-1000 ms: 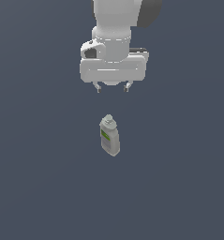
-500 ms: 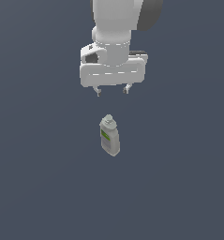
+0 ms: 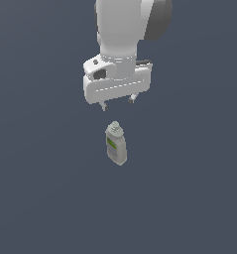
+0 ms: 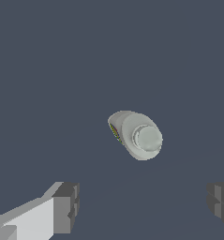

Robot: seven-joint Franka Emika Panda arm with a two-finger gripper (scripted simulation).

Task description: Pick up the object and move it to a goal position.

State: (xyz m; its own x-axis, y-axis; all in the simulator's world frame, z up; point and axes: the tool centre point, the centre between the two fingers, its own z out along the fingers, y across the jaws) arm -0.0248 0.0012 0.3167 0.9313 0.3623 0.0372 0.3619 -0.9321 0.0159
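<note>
End effector (image 3: 117, 103) hung with fingers (image 4: 65, 207) spread wide, gripping nothing. Small pale grey-white plastic bottle (image 3: 115, 143) with green-and-white label stood upright on the plain dark grey floor (image 3: 45, 188), apart from it.

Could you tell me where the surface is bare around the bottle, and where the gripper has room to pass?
The grey surface is bare on every side of the bottle. The only occupied spot is the bottle itself, with the open gripper hanging apart from its cap. Both fingers stand wide apart.
</note>
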